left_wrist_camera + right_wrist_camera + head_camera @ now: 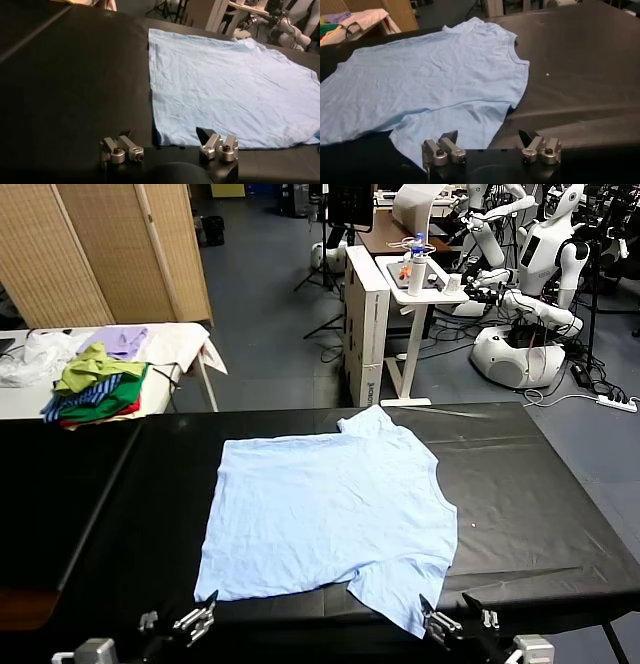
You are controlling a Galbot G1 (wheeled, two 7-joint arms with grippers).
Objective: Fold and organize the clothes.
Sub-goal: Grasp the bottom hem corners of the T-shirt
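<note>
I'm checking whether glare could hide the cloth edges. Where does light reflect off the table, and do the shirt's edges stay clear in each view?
Head view: pale sheen streaks on the black table right of the T-shirt, edges crisp. Left wrist view: mostly matte table, hem near the left gripper sharp. Right wrist view: soft glare bands beyond the right gripper, sleeve outline still clear.

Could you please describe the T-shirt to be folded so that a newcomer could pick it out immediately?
Start at the long black table in front of the robot. Spread flat on its middle lies the sky-blue T-shirt, its near edge just beyond the open left gripper and open right gripper. Unlike the heap of green, yellow and red garments on the white side table, it lies alone, plain and unfolded.
</note>
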